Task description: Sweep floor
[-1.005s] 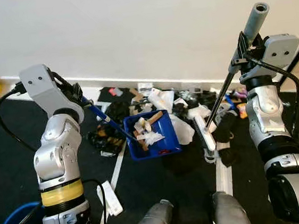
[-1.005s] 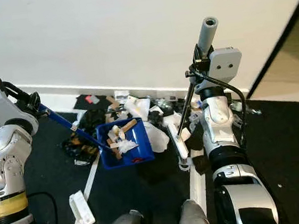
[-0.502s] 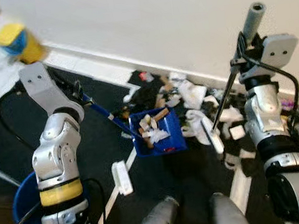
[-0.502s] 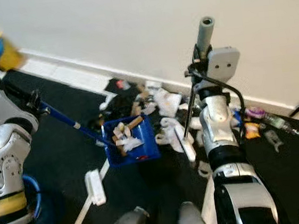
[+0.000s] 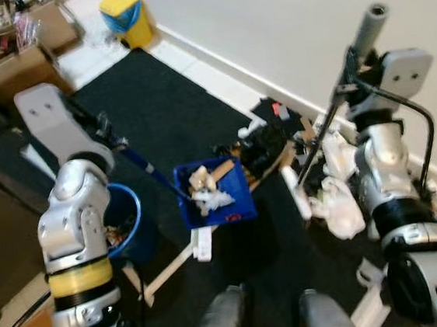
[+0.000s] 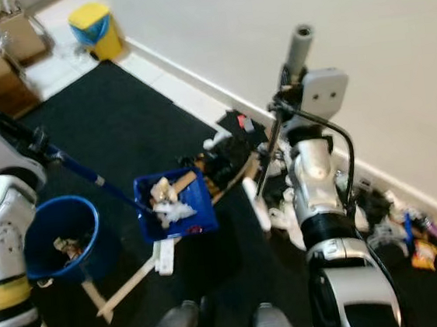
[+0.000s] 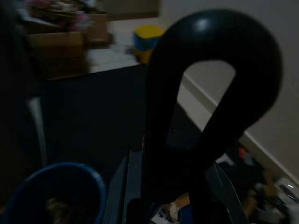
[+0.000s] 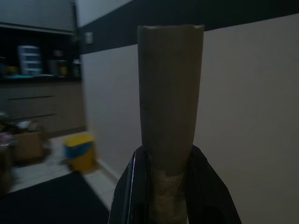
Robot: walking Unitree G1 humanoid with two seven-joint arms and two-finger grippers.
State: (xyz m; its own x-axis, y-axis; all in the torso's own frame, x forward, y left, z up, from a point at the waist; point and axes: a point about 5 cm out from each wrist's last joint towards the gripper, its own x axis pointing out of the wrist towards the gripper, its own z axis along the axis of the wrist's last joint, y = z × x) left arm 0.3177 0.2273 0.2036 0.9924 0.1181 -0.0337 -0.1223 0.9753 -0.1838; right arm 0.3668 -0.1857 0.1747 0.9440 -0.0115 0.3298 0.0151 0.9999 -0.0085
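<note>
Now we see the left gripper (image 5: 104, 129) clamped on the long blue handle of the blue plastic dustpan (image 5: 214, 193), full of scraps, just right of the round blue bucket (image 6: 60, 236). Right gripper (image 5: 355, 67) grips the grey-handled broom (image 5: 336, 103), head toward the litter pile (image 5: 335, 198).

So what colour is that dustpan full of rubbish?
Blue; the dustpan shows best in the left eye view.

No readable text, label, brand, number or sign anywhere, neither on the boxes (image 5: 20, 63) at upper left nor on the litter (image 6: 427, 251) at lower right.
</note>
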